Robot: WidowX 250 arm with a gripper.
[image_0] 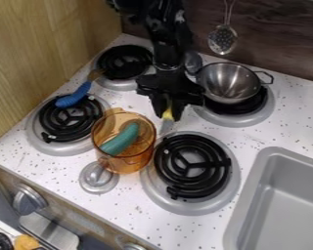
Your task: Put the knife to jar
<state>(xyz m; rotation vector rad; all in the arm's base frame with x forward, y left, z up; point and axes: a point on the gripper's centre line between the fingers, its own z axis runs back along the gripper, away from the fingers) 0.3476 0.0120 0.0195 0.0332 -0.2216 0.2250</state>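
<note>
The black two-finger gripper [167,108] is pinching the small knife with yellow handle and grey blade [167,115], its fingers only a little apart. The blade points down, just beside the transparent orange plastic jar [141,158]. This jar stands near the knob-side edge of the white speckled stove top [136,205], between two black coil burners.

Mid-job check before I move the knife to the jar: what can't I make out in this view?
Camera view:
- Knife: upper handle hidden by the gripper; the blade's tip is too small and blurred to place exactly.
- Jar: part of its inside is hidden behind the green object.
- Back right burner: largely covered by the metal pan.
- Sink: cut off by the right and bottom edges.
</note>
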